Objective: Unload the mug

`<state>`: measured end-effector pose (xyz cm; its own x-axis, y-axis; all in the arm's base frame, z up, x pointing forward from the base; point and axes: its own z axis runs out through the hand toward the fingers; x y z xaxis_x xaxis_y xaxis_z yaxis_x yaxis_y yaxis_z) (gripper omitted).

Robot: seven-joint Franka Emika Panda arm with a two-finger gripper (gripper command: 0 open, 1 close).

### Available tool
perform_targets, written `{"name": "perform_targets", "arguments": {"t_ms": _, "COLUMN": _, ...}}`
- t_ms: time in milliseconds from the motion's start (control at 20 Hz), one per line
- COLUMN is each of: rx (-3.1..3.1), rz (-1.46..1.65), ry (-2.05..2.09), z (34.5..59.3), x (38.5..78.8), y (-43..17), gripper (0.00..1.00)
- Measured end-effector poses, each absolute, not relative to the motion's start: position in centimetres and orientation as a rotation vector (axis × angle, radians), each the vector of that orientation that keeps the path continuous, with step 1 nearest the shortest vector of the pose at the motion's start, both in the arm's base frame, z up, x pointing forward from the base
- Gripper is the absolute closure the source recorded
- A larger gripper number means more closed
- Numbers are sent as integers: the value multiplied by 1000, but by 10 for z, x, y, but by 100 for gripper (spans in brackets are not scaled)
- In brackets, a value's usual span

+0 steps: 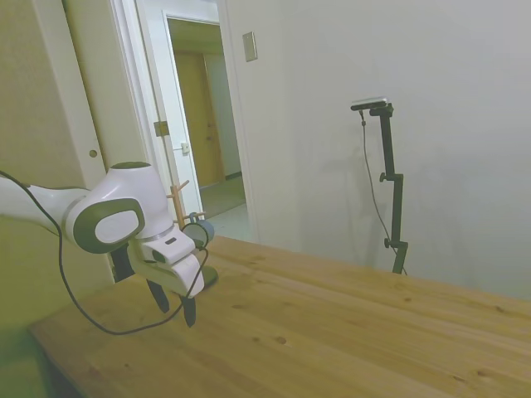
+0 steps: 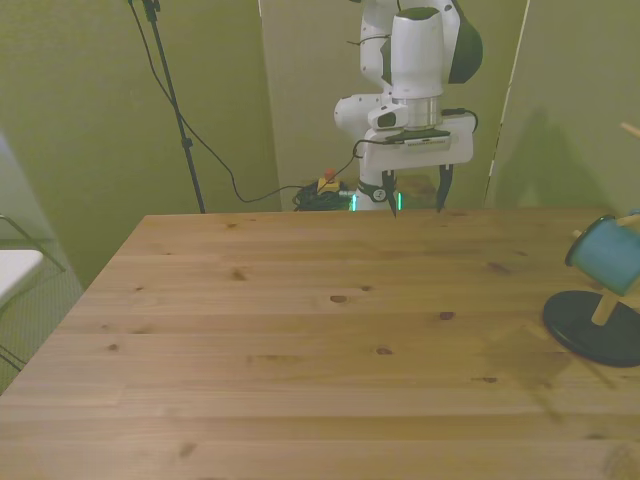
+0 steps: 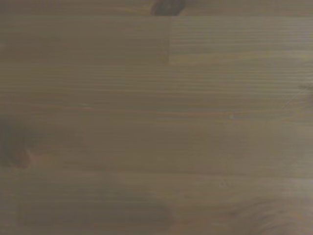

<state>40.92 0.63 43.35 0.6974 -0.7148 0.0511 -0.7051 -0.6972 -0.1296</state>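
The teal-grey mug (image 2: pixel 606 253) hangs on a peg of the wooden stand, at the front view's right edge. In the side view the mug (image 1: pixel 200 231) shows just behind the arm's hand, partly hidden by it. My gripper (image 2: pixel 415 196) hovers over the far edge of the table, open, with nothing between its fingers. In the side view the gripper (image 1: pixel 173 303) hangs a little above the wood, in front of the stand. The wrist view holds only bare wooden boards.
The peg stand's dark round base (image 2: pixel 594 327) sits on the table (image 2: pixel 300 340) at the front view's right. Its wooden post (image 1: pixel 177 204) rises behind the arm in the side view. An open doorway (image 1: pixel 203 124) lies beyond the table.
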Motion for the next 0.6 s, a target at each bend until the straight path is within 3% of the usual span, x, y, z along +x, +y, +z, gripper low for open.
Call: {"name": "perform_targets", "arguments": {"t_ms": 600, "rx": -2813, "rz": -186, "ry": 1155, "z": 429, "x": 419, "y": 6, "gripper": 0}}
